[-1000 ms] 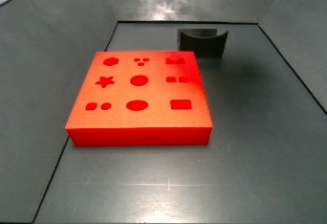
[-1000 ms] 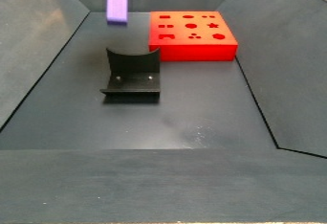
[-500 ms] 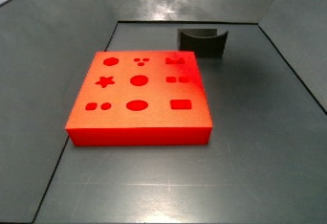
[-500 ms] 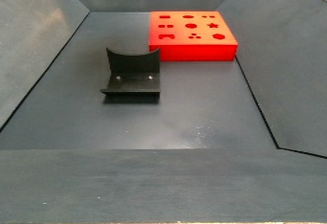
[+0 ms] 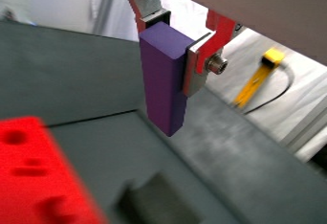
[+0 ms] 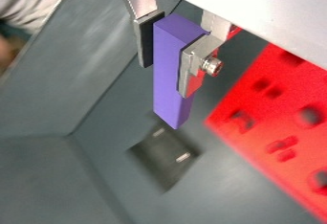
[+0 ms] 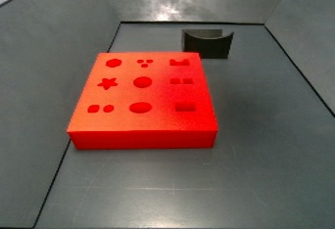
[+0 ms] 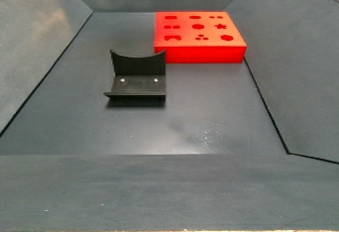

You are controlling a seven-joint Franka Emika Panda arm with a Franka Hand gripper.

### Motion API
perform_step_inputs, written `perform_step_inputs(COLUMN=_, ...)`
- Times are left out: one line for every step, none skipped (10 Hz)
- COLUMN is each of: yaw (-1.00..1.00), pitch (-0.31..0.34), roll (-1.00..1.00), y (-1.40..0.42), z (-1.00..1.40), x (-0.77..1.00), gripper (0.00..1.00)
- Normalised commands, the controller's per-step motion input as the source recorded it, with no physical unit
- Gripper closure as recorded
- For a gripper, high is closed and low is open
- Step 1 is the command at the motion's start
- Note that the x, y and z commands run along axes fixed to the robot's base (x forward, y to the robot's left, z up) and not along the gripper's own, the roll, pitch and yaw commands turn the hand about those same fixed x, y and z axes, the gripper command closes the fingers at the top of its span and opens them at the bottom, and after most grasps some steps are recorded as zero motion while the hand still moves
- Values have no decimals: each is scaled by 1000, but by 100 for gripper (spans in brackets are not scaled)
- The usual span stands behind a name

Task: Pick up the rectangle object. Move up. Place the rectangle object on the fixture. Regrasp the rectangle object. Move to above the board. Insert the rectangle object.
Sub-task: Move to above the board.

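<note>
Gripper [image 5: 177, 44] high above the grey floor, seen only in both wrist views and out of frame in both side views. Silver plate fingers [image 5: 202, 54] pressed against the two flanks of the rectangle object [image 5: 165, 73], a plain matte purple block hanging lengthwise at a tilt from the jaws, its lower end free and well clear of everything below. Same pinch in a wrist view from another angle: gripper [image 6: 171, 42], one finger [image 6: 193, 60] with a round bolt head on its outer face, purple rectangle object [image 6: 175, 75] clamped between the plates. Beneath the block in that view, the fixture [image 6: 166, 151], dark and small, on the floor; beside it the board [image 6: 274, 123], red-orange with darker recessed cutouts, filling one corner of the picture. A corner of the board [image 5: 38, 172] also in a wrist view, with part of the dark fixture [image 5: 156, 198] next to it, and outside the enclosure a yellow item with a cable [image 5: 262, 72], blurred. In a side view, board [image 7: 143, 100] flat in the middle of the floor, cutouts in rows: star, circles, an oval, rectangles; fixture [image 7: 207, 42] behind it near the back wall, apart from it. In a side view, fixture [image 8: 135, 77] on its base plate with the curved notch upward, board [image 8: 200, 36] farther back and to the side, not touching. No brand, label or readable writing on block, board, fixture or fingers.
</note>
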Motion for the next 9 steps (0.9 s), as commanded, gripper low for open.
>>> perform_step_inputs(yaw=-186, pitch=112, roll=-1000, y=-1000, z=248, x=-553, gripper=100)
perform_step_inputs(yaw=-170, pitch=115, roll=-1000, y=-1000, z=260, x=-594, gripper=100)
perform_step_inputs(yaw=-163, pitch=113, roll=-1000, y=-1000, z=262, x=-618, gripper=100)
perform_step_inputs(yaw=-145, pitch=107, roll=-1000, y=-608, z=155, x=-420, gripper=100)
perform_step_inputs(yaw=-130, pitch=103, roll=-1000, y=-354, z=85, x=-268, gripper=100)
perform_step_inputs(yaw=-81, pitch=72, roll=-813, y=-148, z=48, x=-141, gripper=100)
perform_step_inputs(yaw=-62, pitch=42, roll=-661, y=-103, z=32, x=-112, gripper=100)
perform_step_inputs(yaw=-14, pitch=-4, roll=-339, y=-34, z=11, x=-84, gripper=100)
perform_step_inputs(yaw=-15, pitch=-20, roll=-250, y=-12, z=8, x=-71, gripper=100)
